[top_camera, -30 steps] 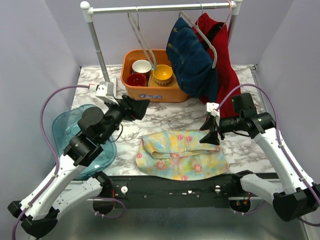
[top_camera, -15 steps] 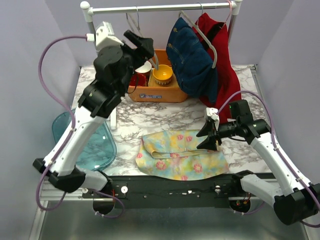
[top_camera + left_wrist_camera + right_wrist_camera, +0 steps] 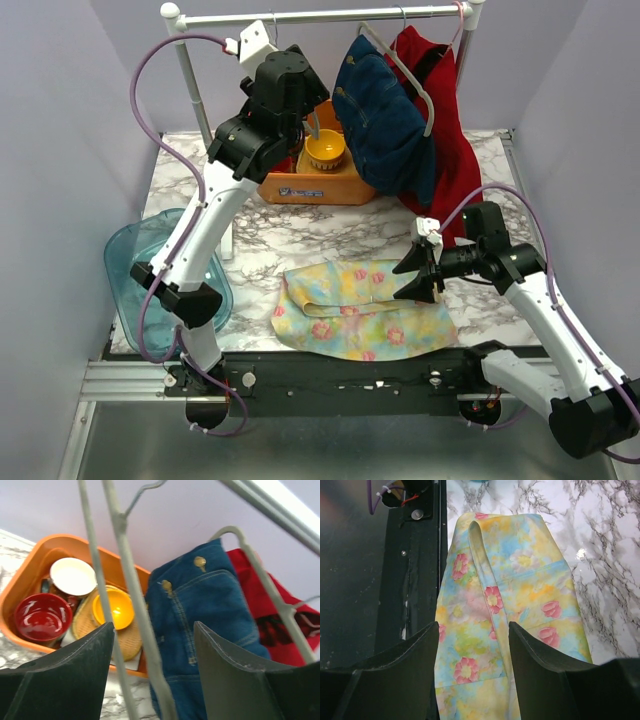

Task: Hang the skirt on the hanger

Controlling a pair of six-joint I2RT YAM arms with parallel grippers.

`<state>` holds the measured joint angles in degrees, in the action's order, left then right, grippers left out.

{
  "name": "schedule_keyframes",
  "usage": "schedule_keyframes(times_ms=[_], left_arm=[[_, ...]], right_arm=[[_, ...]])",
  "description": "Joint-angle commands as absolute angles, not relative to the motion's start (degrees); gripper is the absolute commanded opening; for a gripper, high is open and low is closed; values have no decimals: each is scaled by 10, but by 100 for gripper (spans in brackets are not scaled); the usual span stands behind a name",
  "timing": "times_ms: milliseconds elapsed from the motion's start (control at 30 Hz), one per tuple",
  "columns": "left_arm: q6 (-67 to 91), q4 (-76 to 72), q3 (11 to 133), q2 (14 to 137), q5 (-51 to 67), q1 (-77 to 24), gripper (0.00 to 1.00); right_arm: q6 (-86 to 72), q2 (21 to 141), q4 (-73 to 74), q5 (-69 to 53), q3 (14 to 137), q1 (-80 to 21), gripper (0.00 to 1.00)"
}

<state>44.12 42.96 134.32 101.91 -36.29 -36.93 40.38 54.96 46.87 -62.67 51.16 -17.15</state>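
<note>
My left end effector (image 3: 152, 627) is at the far rail (image 3: 330, 15), jaws open astride the empty hanger (image 3: 131, 580), gripping nothing. The skirt (image 3: 360, 310) lies flat at the bench's (image 3: 300, 235) near edge, long axis left-right, just below my open, empty right end effector (image 3: 418, 275), the nearer one.

From above and behind, the whole table (image 3: 250, 240) is seen. The hanger (image 3: 132, 580) is viewed closely from the left wrist, the skirt (image 3: 510, 590) from the right.

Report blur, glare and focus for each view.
Top external: evenly lit, sharp. Left wrist: the empty hanger close to the lens is soft, the rail washed out. Right wrist: the skirt is crisp, one glare spot on the marble table.
</note>
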Motion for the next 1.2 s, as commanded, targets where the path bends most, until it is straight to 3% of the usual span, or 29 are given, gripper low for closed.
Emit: schedule_keyframes(times_ms=[0,167,200,533,700,800,1167], left_arm=[[428,453,1341,1020,-398,-355,69],[426,450,1313,1015,-397,-345,58],[425,447,1309,1010,-395,-344,51],[399,418,1267,977,-380,-338,32],[365,365,1213,937,-363,-336,8],[329,321,1182,912,-341,-334,0],[261,256,1143,864,-299,-321,0]], right_arm=[[396,541,456,-643,504,-170,65],[396,541,455,-642,504,-170,65],[396,541,454,-641,504,-170,65],[396,540,454,-639,502,-171,65],[396,539,455,-639,502,-171,65],[396,539,455,-638,502,-171,65],[398,536,457,-638,501,-170,65]])
